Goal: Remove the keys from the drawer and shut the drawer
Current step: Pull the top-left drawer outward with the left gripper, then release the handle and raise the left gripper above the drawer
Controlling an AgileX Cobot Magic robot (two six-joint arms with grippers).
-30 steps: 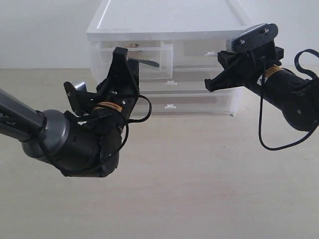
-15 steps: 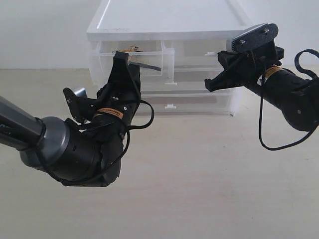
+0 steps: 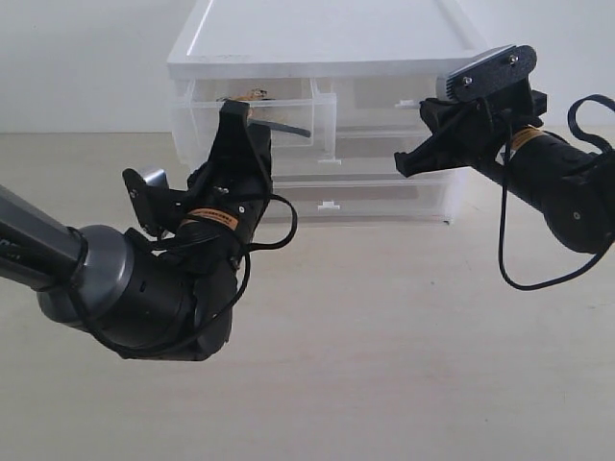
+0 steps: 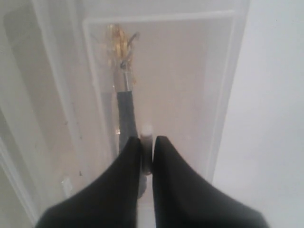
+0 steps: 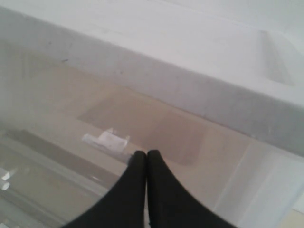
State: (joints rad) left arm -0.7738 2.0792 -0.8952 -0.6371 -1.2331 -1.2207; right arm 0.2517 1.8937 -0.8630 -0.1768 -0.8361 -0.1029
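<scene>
Unit (image 3: 317,38): white top, translucent body, at 12 o'clock on the table (image 3: 384,336).
Drawer (image 3: 309,142): top row, at 11 o'clock from the middle of the exterior view. Its front stands out ahead of the right drawer (image 3: 384,96) beside it.
Keys (image 4: 119,47): inside the drawer. Gold rings sit at 12 o'clock from the left fingertips, and the dark strap (image 3: 286,123) runs off toward 3 o'clock.
Left gripper (image 4: 147,141): at the drawer front, arm coming in from 8 o'clock. Fingers are drawn close, nipping the small white tab (image 4: 146,129) between their tips.
Right gripper (image 5: 146,155): at 2 o'clock in the exterior view, in front of the right drawer. Fingers are pressed flat together with nothing between them. That drawer's own tab (image 5: 107,139) sits just beside the tips; I cannot tell whether they touch it.
Cable (image 3: 502,250): black loop hanging under the right arm, clear of the table.
</scene>
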